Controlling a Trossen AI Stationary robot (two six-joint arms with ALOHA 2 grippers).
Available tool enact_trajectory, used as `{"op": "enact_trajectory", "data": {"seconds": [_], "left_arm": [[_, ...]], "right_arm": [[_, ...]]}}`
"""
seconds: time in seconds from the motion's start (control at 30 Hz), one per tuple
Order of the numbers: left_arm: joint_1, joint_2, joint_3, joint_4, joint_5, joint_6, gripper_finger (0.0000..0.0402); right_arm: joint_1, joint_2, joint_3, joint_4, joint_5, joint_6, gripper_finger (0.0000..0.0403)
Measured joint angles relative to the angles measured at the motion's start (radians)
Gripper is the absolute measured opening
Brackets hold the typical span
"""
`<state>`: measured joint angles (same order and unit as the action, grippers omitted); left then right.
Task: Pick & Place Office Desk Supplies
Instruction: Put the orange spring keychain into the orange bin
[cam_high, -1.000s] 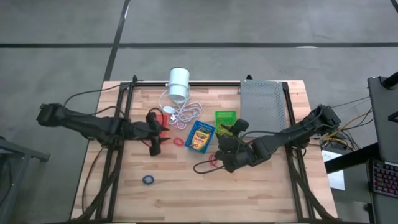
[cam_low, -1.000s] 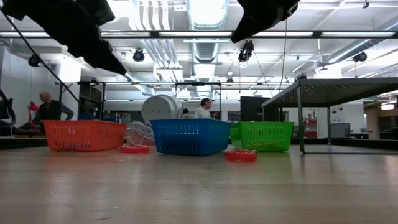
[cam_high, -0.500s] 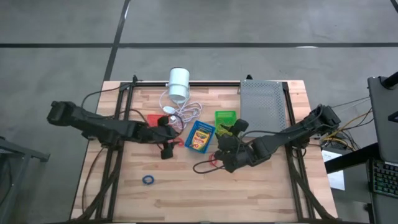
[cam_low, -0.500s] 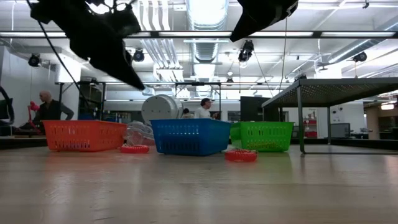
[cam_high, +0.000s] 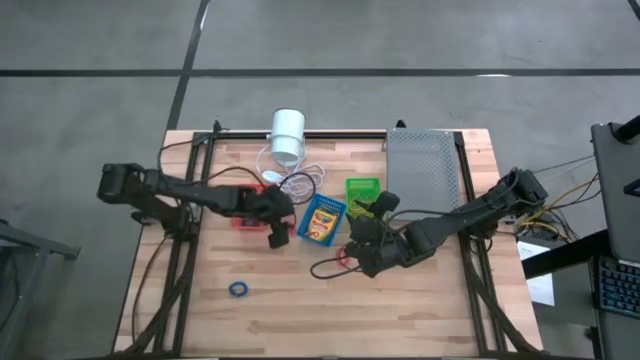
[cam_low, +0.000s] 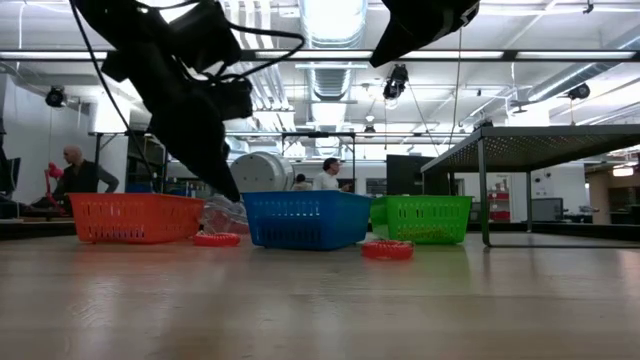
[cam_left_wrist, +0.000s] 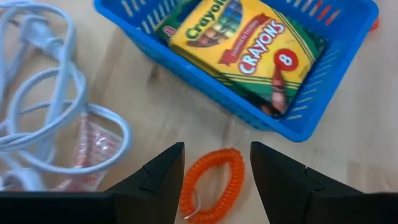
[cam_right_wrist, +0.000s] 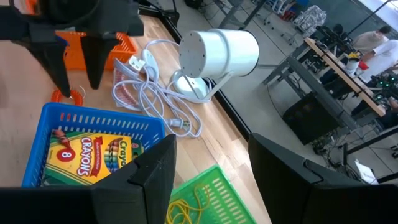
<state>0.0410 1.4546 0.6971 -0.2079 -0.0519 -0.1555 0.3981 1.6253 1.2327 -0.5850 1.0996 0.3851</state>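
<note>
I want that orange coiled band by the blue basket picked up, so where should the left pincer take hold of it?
Come straight down. The band lies flat on the table as an open loop, so put one finger inside it and one outside, pinching one side. The left pincer is open right above it.

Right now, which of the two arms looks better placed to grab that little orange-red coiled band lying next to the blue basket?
The left. Its pincer hangs open directly over the coiled band, one finger on each side, beside the blue basket. The right pincer sits farther off, on the basket's other side.
</note>
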Motion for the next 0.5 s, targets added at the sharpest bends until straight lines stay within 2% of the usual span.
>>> {"op": "enact_trajectory", "data": {"seconds": [0.2,0.5], "left_arm": [[-0.014,0.055,-0.002,-0.009,0.046,-0.026,0.0189],[-0.014,0.148,-0.001,0.054,0.046,-0.051,0.0189]], "right_arm": [[0.0,0.0,0.0,0.0,0.0,0.0,0.0199],[0.0,0.0,0.0,-0.001,0.0,0.0,0.0199]]}}
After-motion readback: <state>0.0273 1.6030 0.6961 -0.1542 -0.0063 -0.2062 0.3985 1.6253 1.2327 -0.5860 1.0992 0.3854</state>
